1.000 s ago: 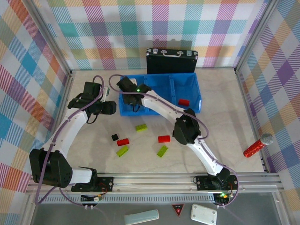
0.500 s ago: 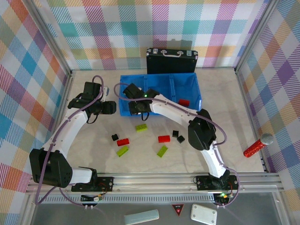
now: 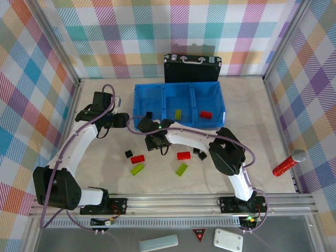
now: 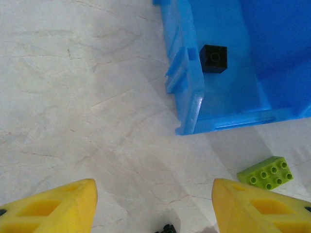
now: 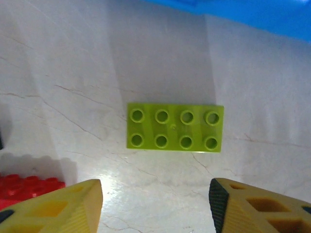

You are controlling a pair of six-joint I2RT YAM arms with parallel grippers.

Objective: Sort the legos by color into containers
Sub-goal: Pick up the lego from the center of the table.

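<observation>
Blue bin at the far side of the table: black brick in the left compartment, green brick in the middle, red brick on the right. Left gripper and right gripper gape, both empty. The right gripper hangs above a loose lime brick.

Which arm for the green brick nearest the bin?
Right. The right gripper hangs open over the green brick, roughly centred. The left gripper, also open, sits by the bin corner, brick off to one side.
</observation>
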